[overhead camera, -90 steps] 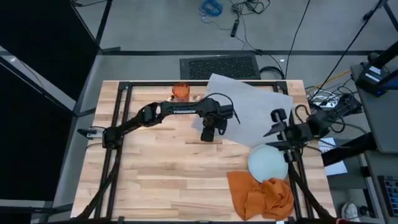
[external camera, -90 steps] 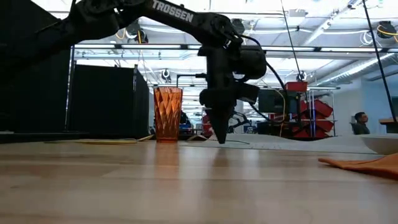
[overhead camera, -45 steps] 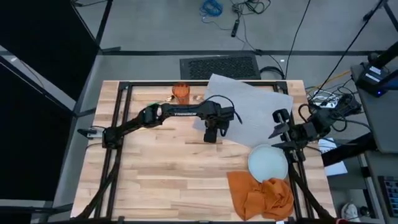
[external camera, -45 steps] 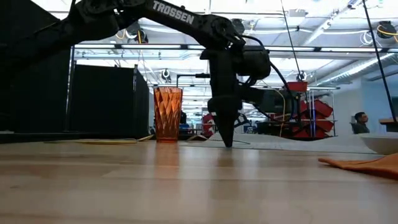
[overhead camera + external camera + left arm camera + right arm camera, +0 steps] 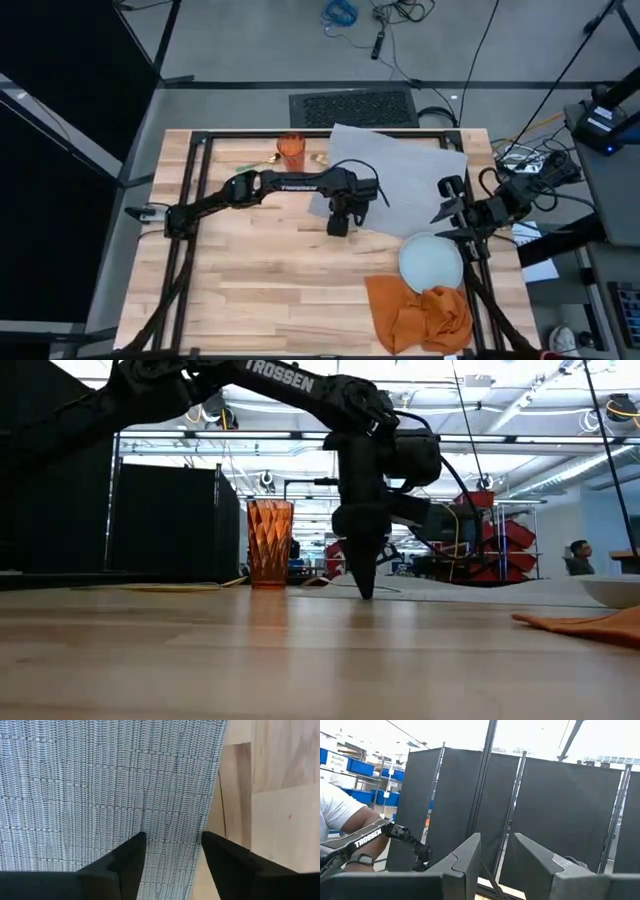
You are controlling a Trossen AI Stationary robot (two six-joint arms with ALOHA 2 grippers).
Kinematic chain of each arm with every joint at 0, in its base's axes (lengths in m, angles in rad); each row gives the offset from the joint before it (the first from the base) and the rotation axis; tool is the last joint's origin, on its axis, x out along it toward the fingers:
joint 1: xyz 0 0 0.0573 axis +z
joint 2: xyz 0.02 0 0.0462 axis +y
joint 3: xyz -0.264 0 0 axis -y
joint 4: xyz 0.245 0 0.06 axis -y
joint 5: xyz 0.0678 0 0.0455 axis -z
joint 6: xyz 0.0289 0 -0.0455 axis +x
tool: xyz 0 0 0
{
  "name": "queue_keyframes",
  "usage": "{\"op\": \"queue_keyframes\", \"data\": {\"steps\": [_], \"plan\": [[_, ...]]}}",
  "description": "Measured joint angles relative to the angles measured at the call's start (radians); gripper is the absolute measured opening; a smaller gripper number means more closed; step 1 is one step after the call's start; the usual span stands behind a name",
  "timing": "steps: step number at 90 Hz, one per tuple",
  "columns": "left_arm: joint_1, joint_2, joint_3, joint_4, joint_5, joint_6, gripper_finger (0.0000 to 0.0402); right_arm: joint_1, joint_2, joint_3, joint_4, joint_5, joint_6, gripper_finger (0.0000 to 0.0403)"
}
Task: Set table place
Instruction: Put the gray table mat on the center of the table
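My left claw (image 5: 171,851) stood released, tips on the flat grey woven placemat (image 5: 405,170) at its seven-o'clock corner; pressing there risked bunching it on the wooden surface (image 5: 260,270).

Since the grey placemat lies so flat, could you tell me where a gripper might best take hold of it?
Probably at a free edge of the placemat, from above, one finger each side. It lies thin on the table; the left gripper already straddles one edge.
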Motion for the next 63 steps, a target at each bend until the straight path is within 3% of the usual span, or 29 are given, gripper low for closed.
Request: {"op": "queue_keyframes", "data": {"steps": [15, 30, 43, 56, 63], "plan": [[-0.013, 0.034, 0.001, 0.032, -0.011, -0.021, 0.02, 0.0, 0.0, 0.0, -0.004, 0.002, 0.0, 0.0102], [-0.017, 0.077, 0.005, 0.035, -0.012, -0.021, 0.0168, 0.0, 0.0, 0.0, -0.005, 0.003, 0.0, 0.0102], [-0.018, 0.082, 0.005, 0.051, -0.01, -0.018, 0.0117, 0.0, 0.0, 0.0, -0.007, 0.006, 0.0, 0.0102], [-0.015, 0.082, 0.005, 0.077, -0.004, -0.002, 0.0027, 0.0, 0.0, 0.0, -0.007, 0.006, -0.001, 0.0102], [-0.011, 0.083, 0.005, 0.081, -0.013, 0.007, 0.0008, 0.0, 0.0, 0.0, -0.007, 0.006, -0.001, 0.0102]]}}
